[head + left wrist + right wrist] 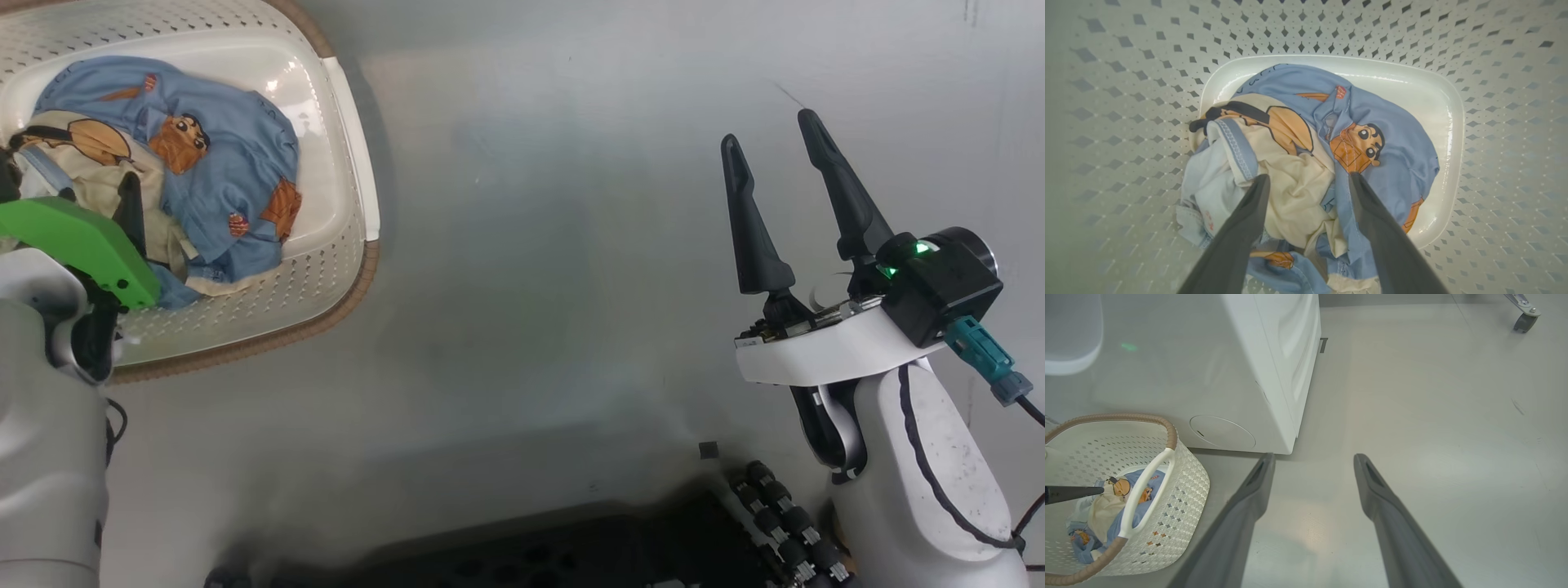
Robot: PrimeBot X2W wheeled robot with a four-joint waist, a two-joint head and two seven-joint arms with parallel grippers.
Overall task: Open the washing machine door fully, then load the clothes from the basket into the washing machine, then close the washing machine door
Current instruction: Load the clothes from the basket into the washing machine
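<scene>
The basket [331,273] sits on the grey floor [571,245], close in front of the washing machine [1257,375], whose white lower corner and a round cap [1222,432] low on its front are in sight. The clothes [229,155] lie bundled in the bottom of the basket: blue cloth with orange cartoon figures, and a cream part bunched up on one side. The left arm [49,425] reaches down into the basket. The left jaws stand wide apart, the two dark fingers [1237,232] straddling the cream fold with their tips right at the cloth; nothing is clamped between them. Off to the other side the right arm [922,457] hangs over bare floor, well apart from the basket. The right jaws are spread wide too and hold nothing, the fingers [755,229] pointing away from the robot.
</scene>
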